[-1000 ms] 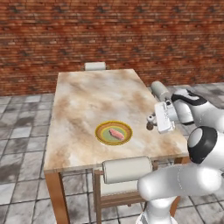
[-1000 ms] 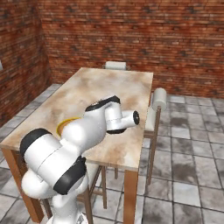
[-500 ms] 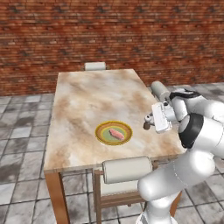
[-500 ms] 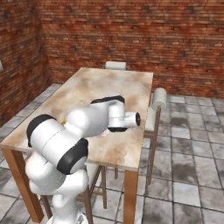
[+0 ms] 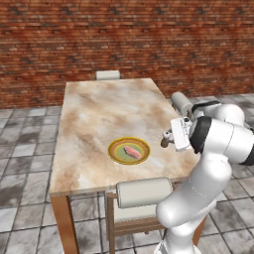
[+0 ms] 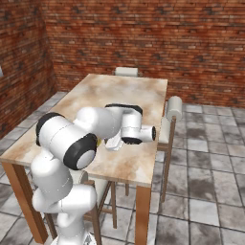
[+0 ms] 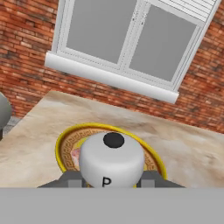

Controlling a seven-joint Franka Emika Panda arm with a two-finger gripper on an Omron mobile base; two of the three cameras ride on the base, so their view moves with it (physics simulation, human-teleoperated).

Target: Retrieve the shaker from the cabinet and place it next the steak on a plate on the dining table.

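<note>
The dining table point(image 5: 99, 114) carries the plate point(image 5: 117, 155) near its front edge, with the steak point(image 5: 131, 152) lying on it. My gripper point(image 5: 165, 141) hovers just right of the plate, over the table's right edge, shut on the small dark shaker point(image 5: 163, 143). In the hand view the shaker's pale cap point(image 7: 113, 159) stands between the fingertips point(image 7: 72, 180), marked with a "P". The plate's yellow rim point(image 7: 65, 140) and a bit of the steak point(image 7: 76, 154) lie just behind the cap. In the right base view my arm hides the plate on the table point(image 6: 139, 95). The cabinet is out of view.
Chairs stand at the table's near side point(image 5: 144, 192), far end point(image 5: 108, 75) and right side point(image 5: 181, 101). A brick wall runs behind the table. A white-framed window point(image 7: 127, 39) in a brick wall faces the hand across the table. Grey tiled floor surrounds the table.
The gripper has moved a little left toward the plate with the shaker still held. The arm's elbow has swung round. The plate and steak have not moved.
</note>
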